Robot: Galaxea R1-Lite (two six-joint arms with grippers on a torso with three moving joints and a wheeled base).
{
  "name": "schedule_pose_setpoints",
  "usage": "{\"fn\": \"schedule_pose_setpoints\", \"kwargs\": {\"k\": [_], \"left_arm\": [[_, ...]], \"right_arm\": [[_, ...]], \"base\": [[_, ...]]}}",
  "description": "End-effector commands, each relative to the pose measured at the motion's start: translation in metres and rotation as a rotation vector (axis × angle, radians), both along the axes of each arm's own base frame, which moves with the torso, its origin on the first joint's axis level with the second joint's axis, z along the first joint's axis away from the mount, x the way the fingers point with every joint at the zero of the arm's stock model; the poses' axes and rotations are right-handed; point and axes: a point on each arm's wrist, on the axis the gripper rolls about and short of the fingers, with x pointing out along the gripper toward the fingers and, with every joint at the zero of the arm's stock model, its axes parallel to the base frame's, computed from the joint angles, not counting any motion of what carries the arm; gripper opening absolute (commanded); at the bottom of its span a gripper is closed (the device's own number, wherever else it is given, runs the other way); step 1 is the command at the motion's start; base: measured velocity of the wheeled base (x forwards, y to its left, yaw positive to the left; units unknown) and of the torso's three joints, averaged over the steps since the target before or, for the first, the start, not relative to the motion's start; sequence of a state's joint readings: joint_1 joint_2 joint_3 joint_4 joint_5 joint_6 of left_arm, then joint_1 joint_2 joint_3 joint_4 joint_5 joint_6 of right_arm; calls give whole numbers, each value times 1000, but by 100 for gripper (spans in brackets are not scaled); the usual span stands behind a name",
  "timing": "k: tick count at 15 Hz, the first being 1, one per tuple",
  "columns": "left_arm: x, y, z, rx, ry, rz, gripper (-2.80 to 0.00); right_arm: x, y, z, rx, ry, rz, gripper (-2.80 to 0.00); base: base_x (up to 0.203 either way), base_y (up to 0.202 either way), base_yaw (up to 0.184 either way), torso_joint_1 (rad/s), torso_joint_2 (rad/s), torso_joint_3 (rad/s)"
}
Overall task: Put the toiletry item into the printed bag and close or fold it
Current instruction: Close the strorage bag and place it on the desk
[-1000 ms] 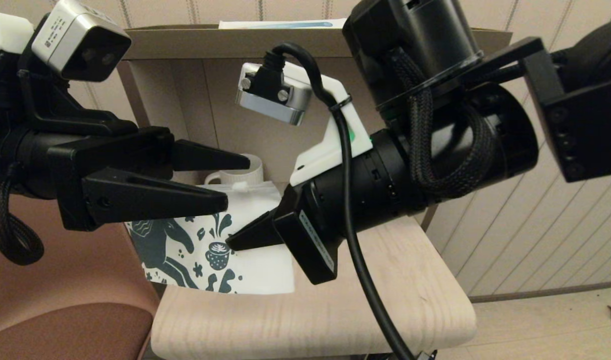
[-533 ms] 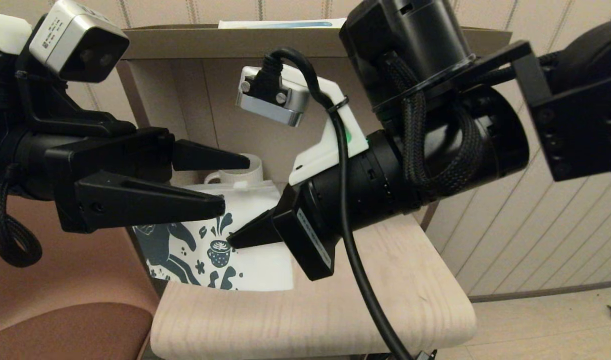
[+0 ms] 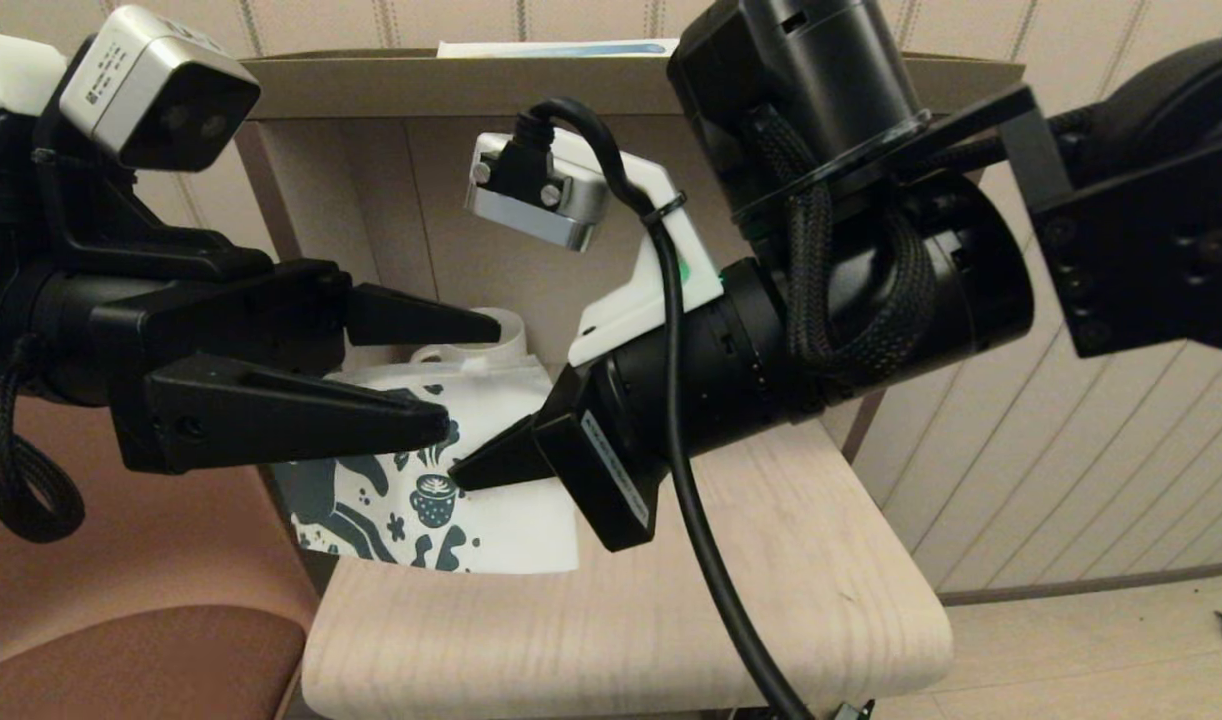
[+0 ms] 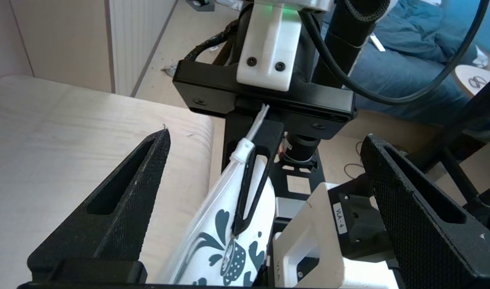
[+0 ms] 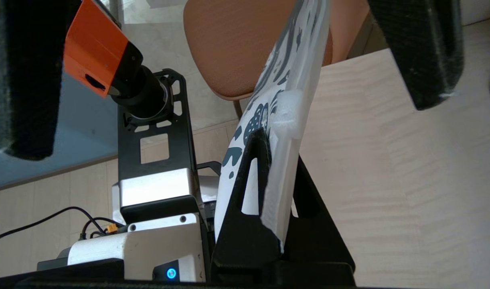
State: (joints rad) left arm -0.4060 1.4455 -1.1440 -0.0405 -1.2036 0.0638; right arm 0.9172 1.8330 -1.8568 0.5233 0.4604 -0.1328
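The printed bag (image 3: 501,525) hangs on edge above the pale wooden table (image 3: 771,600), white with dark teal motifs. My right gripper (image 3: 461,468) is shut on the bag's right side, one finger on each face, as the right wrist view (image 5: 275,140) shows. The bag's white zip slider (image 4: 243,151) sits at its top edge. My left gripper (image 3: 471,375) is open, with nothing between its fingers, and faces the bag's upper left part; in the left wrist view (image 4: 265,136) the bag (image 4: 225,224) stands between its spread fingers. The tiny white tube is not in view.
A cream ribbed mug (image 3: 491,345) stands behind the bag against the cardboard backboard (image 3: 401,220). A long white-and-blue box (image 3: 561,47) lies on top of that board. A brown chair seat (image 3: 121,660) is at the lower left.
My right gripper has shifted slightly left with the bag, staying level. The left gripper has barely moved.
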Motion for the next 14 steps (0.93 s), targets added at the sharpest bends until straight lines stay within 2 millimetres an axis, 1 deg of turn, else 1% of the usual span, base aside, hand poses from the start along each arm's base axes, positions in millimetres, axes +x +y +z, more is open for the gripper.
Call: {"fn": "schedule_pose_setpoints", "kwargs": {"k": [1,7,14], "left_arm": [[0,0,-1,-1,0,-7,0],[0,0,-1,-1,-11,-7,0],[0,0,-1,0,-10,-7,0]], "right_arm": [[0,0,-1,-2,2,2,-280],[2,-3,0,-3,1,-9,-280],[4,-1,2,7,-6,-8,-280]], "base": [[0,0,0,0,0,0],[0,0,0,0,0,0],[0,0,0,0,0,0]]}}
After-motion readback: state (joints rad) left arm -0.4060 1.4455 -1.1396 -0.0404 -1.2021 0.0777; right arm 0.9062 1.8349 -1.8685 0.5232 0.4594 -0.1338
